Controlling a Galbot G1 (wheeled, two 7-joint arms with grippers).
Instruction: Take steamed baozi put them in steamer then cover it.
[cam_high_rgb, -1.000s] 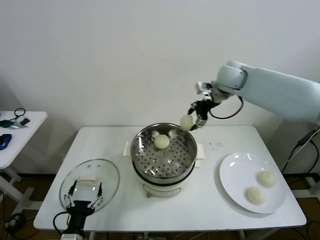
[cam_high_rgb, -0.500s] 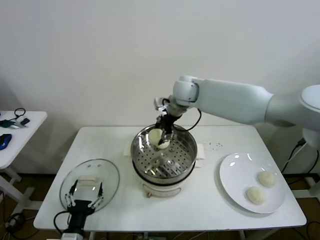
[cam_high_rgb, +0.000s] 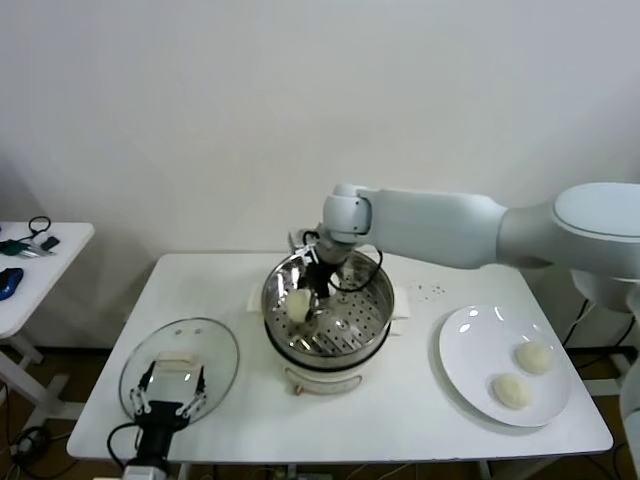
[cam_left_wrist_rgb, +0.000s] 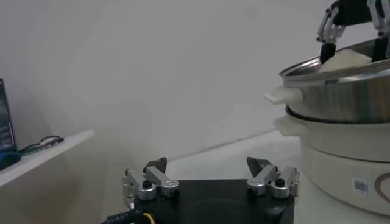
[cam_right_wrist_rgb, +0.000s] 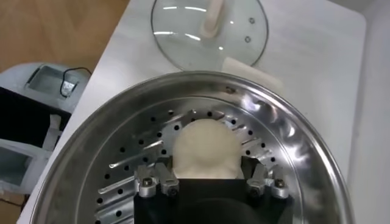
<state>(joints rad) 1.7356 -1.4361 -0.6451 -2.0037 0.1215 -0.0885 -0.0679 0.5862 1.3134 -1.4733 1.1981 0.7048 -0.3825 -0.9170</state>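
Note:
The steamer (cam_high_rgb: 372, 300) stands mid-table, a shiny perforated basket on a white cooker base. My right gripper (cam_high_rgb: 303, 298) reaches into its left half, shut on a baozi (cam_high_rgb: 297, 305). In the right wrist view that baozi (cam_right_wrist_rgb: 206, 148) sits between the fingers of the right gripper (cam_right_wrist_rgb: 207, 163), just above the holed floor of the steamer (cam_right_wrist_rgb: 122, 140). Two more baozi (cam_high_rgb: 533, 357) (cam_high_rgb: 512, 390) lie on the white plate (cam_high_rgb: 470, 345). The glass cover (cam_high_rgb: 205, 352) lies flat at front left. My left gripper (cam_high_rgb: 170, 395) hangs open at its near edge, seen as the left gripper (cam_left_wrist_rgb: 210, 175) with nothing between its fingers.
A small side table (cam_high_rgb: 60, 240) with cables and a blue object stands off to the left. The white table (cam_high_rgb: 420, 420) carries the plate close to its right edge. In the left wrist view the steamer wall (cam_left_wrist_rgb: 341, 85) rises close by.
My right arm swung left from behind the steamer and came down into the basket, carrying the baozi to its left half. The left arm has not moved.

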